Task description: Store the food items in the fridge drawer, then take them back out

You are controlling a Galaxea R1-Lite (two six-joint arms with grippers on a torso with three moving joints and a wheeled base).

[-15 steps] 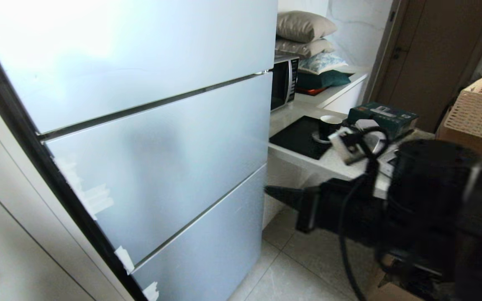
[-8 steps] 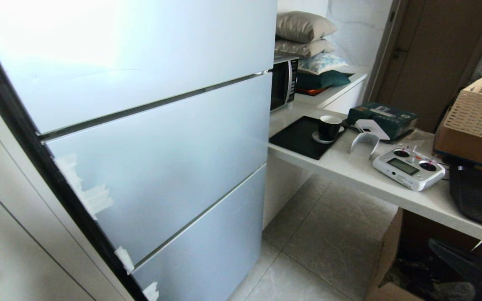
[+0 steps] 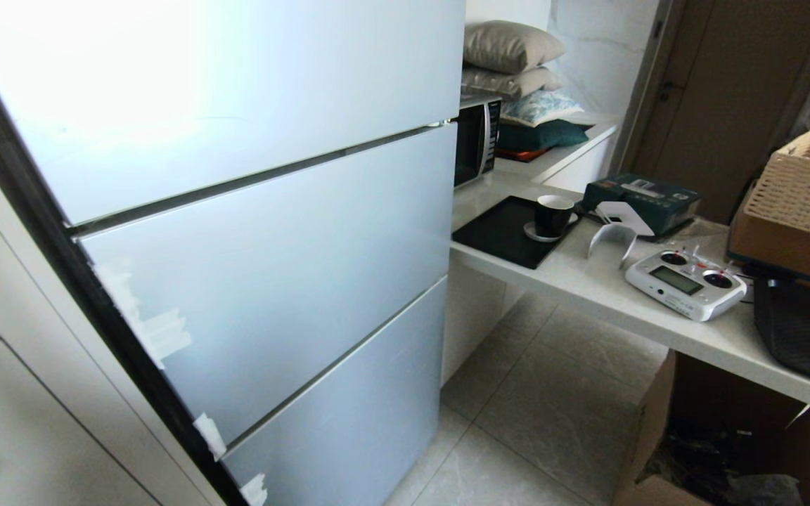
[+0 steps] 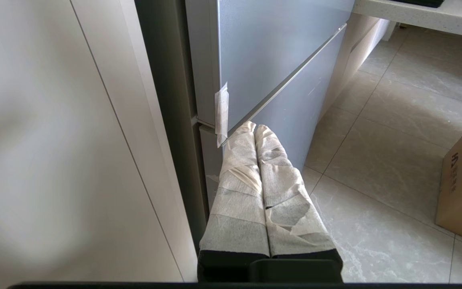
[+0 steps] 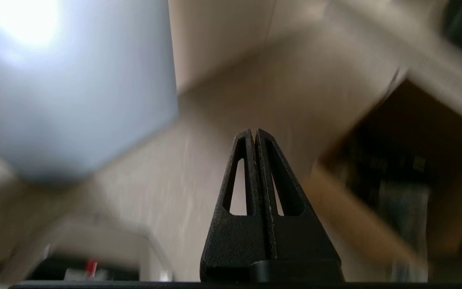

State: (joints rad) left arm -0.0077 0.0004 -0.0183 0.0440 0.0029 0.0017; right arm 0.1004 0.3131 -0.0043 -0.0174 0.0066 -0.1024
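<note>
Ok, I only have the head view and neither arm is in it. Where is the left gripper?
Observer: The left gripper is low beside the fridge, with its tips by the seam above the bottom panel. It is shut and empty.
Operator: And the right one?
Observer: The right gripper is also shut and empty, pointing over the floor between the fridge and an open cardboard box.
Operator: Any food items or the drawer showing?
Observer: Neither shows in the wrist views. The fridge panels there are closed.
</note>
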